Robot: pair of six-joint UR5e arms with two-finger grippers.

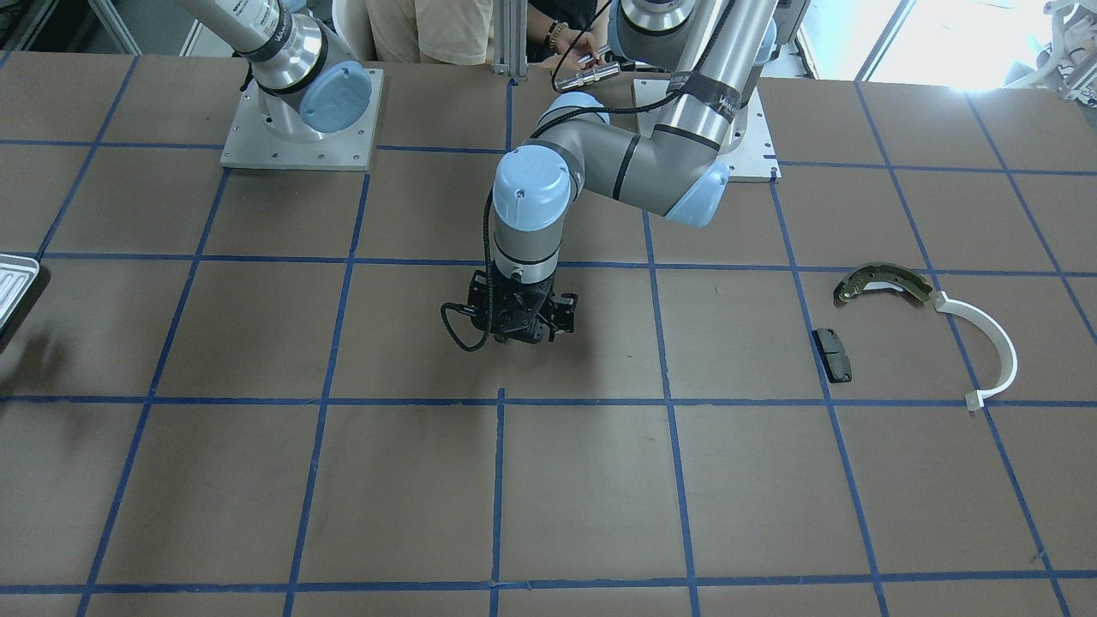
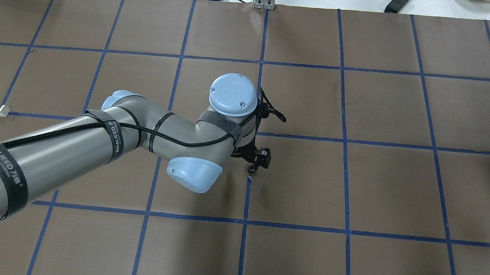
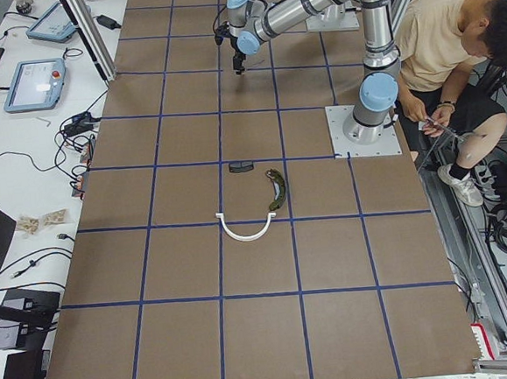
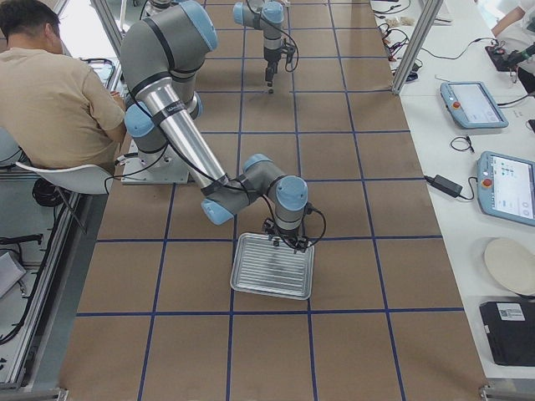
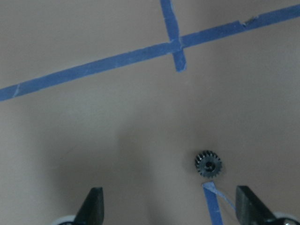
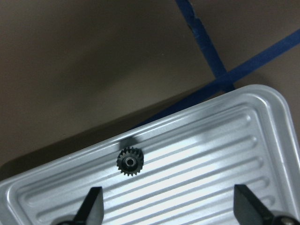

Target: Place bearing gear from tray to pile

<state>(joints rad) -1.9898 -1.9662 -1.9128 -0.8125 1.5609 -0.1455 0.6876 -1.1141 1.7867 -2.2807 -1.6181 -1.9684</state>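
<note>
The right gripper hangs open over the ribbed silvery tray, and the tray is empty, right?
Not empty. The right gripper hangs open over the ribbed silvery tray, but a small black toothed gear lies on its ribbed bottom; the right wrist view shows it.

One gear point(image 6: 130, 162) lies in the tray point(image 6: 211, 154), close to its rim. A second gear point(image 5: 208, 163) lies on the table point(image 5: 93, 117), just beside a tape end point(image 5: 213, 199). The brake shoe point(image 1: 887, 276), plastic arc point(image 1: 1011, 362) and pad point(image 1: 832, 355) lie near together, well apart from the tray.

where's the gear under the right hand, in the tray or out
In. The gear lies flat on the ribbed tray, near its rim; the right hand hangs open above, not touching it.
</note>
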